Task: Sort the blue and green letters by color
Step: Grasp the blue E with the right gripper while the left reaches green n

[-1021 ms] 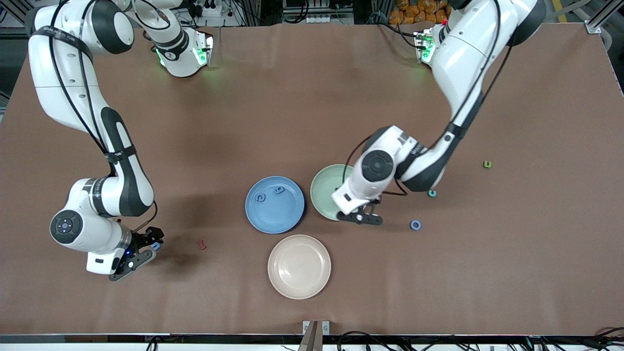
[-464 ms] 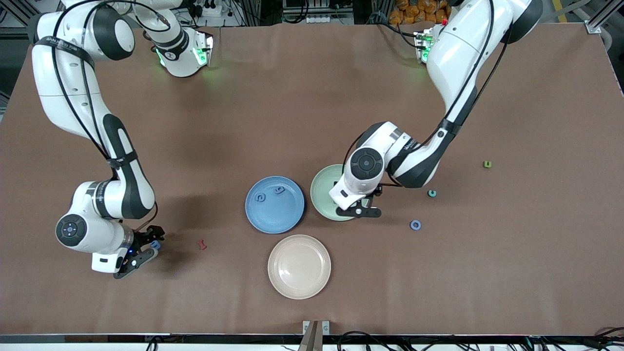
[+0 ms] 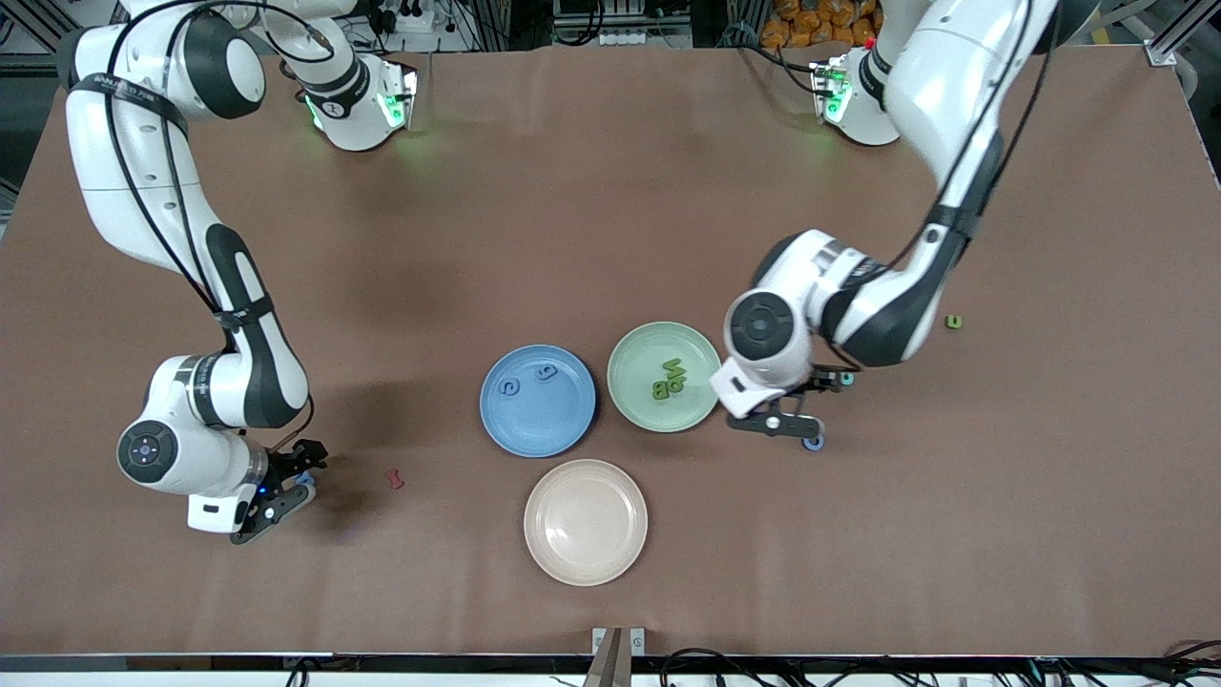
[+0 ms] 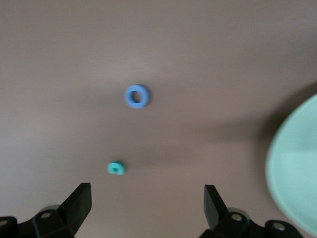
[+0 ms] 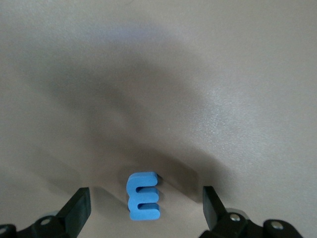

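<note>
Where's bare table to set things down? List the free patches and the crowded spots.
Free: the wide stretch of table between the arm bases and the plates. Crowded: around the blue plate, green plate and beige plate, and where the open left claw hangs over the blue ring letter.

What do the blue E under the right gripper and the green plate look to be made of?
The blue E looks like soft matte foam: thick, blunt-edged, no shine. The green plate looks like smooth moulded plastic, possibly melamine: even pastel colour, a raised rim and a faint sheen. Neither is certain from looks alone.
</note>
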`<state>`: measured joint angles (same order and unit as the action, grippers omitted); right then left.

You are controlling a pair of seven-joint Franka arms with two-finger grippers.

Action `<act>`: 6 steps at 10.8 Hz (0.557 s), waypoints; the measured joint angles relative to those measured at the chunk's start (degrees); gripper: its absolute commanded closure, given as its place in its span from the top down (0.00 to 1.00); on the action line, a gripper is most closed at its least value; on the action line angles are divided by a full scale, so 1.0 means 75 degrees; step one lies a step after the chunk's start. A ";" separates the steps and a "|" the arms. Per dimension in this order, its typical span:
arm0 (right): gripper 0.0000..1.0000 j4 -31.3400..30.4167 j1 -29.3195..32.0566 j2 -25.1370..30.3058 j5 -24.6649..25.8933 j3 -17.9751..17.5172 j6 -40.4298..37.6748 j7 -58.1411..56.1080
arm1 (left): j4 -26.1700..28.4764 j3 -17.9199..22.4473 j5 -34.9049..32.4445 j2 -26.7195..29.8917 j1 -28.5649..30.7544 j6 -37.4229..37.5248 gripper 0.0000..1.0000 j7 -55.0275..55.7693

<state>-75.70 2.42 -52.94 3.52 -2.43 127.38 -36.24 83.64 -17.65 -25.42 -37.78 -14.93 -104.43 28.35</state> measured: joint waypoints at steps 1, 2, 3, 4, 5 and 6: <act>0.44 -0.0005 -0.0002 -0.0021 0.0000 -0.0001 0.0000 0.0000 | 0.0342 -0.0047 -0.0004 0.0286 0.0413 -0.0004 1.00 -0.0451; 0.00 -0.0009 -0.0003 -0.0030 0.0000 -0.0001 0.0000 0.0000 | 0.0825 -0.0263 -0.0004 0.0629 0.0989 -0.0072 1.00 -0.0774; 0.00 -0.0012 -0.0004 -0.0034 -0.0001 -0.0002 0.0000 -0.0005 | 0.1354 -0.0733 -0.0002 0.0949 0.1695 -0.0189 1.00 -0.0873; 0.00 -0.0018 -0.0005 -0.0033 -0.0002 0.0000 0.0005 -0.0005 | 0.1921 -0.1438 -0.0002 0.1240 0.2590 -0.0322 1.00 -0.0878; 0.00 -0.0009 -0.0003 -0.0013 -0.0003 -0.0002 -0.0002 -0.0005 | 0.2446 -0.2266 -0.0003 0.1429 0.3625 -0.0562 1.00 -0.0884; 0.00 -0.0006 -0.0005 0.0000 -0.0006 -0.0006 -0.0009 -0.0005 | 0.2968 -0.3095 -0.0002 0.1523 0.4744 -0.1003 1.00 -0.0951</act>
<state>-75.74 2.39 -52.94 3.47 -2.47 127.32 -36.28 105.90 -40.86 -25.43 -26.36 20.65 -111.96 21.22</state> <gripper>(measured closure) 0.485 0.000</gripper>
